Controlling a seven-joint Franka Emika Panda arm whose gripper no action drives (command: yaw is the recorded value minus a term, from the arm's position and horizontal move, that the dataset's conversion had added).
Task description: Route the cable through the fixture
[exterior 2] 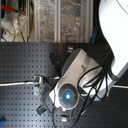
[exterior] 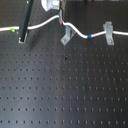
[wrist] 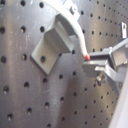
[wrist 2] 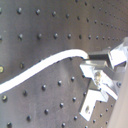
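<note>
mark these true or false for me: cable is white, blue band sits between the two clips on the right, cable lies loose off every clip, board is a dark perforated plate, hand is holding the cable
1. The cable is white. True.
2. In the first exterior view the blue band lies between the slanted fixture and the upright clip. True.
3. The cable lies clear of every clip. False: it runs across both the fixture and the upright clip.
4. The board is a dark perforated plate. True.
5. The hand is far from the cable. False: in both wrist views the cable ends right at its fingers, apparently gripped.
</note>
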